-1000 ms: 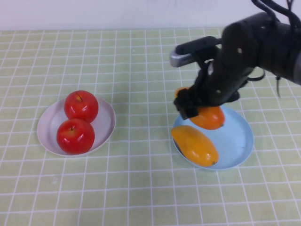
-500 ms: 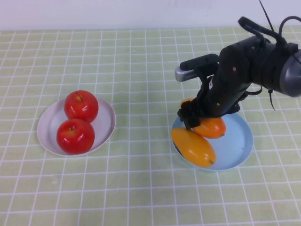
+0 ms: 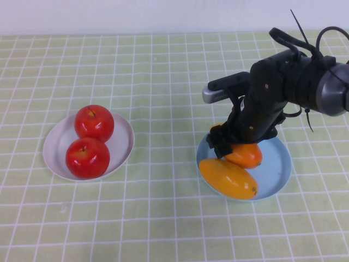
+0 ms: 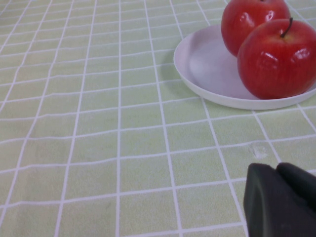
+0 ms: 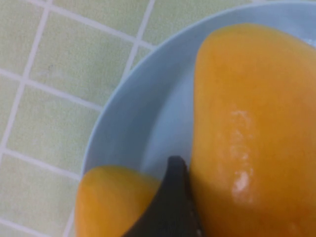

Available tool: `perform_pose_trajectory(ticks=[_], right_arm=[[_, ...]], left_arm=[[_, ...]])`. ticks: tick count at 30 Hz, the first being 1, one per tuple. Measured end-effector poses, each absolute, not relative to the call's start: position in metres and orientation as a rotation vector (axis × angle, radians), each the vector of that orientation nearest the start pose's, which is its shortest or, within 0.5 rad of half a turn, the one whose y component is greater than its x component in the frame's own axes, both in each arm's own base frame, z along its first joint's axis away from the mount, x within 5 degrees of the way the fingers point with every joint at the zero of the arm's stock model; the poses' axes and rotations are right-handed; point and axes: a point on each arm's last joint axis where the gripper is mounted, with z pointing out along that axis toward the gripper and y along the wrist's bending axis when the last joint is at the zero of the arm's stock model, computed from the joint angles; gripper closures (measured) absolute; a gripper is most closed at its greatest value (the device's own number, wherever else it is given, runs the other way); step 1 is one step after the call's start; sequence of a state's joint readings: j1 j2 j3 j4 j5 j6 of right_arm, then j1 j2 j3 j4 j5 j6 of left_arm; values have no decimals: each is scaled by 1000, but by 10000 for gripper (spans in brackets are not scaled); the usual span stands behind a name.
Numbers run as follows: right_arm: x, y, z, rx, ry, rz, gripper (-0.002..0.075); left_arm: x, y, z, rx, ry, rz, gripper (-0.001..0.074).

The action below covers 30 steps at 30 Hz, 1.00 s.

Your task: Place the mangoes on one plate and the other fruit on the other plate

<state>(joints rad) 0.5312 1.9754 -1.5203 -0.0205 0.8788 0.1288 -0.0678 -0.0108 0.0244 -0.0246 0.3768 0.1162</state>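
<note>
On plates — two mangoes; two apples

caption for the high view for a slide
Right gripper lowers a mango onto the blue plate beside the other mango; left gripper parked.

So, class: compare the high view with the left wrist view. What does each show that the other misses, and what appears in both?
Only the high view shows the light blue plate with both mangoes, and the right hand down on the farther mango.

Only the left wrist view shows the left hand, a dark shape low over the checked cloth, apart from the white plate.

Both show that white plate with the two red apples on it, and the green checked cloth.
</note>
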Motion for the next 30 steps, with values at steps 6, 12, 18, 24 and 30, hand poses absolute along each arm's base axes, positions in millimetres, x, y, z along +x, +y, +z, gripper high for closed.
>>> perform_pose_trajectory(ticks=[6, 12, 18, 24, 30], right_arm=[[359, 208, 211, -590, 2793, 103, 124], [358, 206, 212, -595, 2794, 88, 43], [354, 198, 227, -603, 2789, 45, 36], [336, 189, 277, -578, 2704, 90, 90], [286, 168, 318, -585, 2639, 124, 450]], left_arm=[[52, -4, 172, 157, 1867, 9, 731], [52, -4, 172, 157, 1867, 9, 731], [52, -4, 172, 157, 1867, 9, 731], [52, -4, 172, 157, 1867, 9, 731], [52, -4, 172, 157, 1867, 9, 731]])
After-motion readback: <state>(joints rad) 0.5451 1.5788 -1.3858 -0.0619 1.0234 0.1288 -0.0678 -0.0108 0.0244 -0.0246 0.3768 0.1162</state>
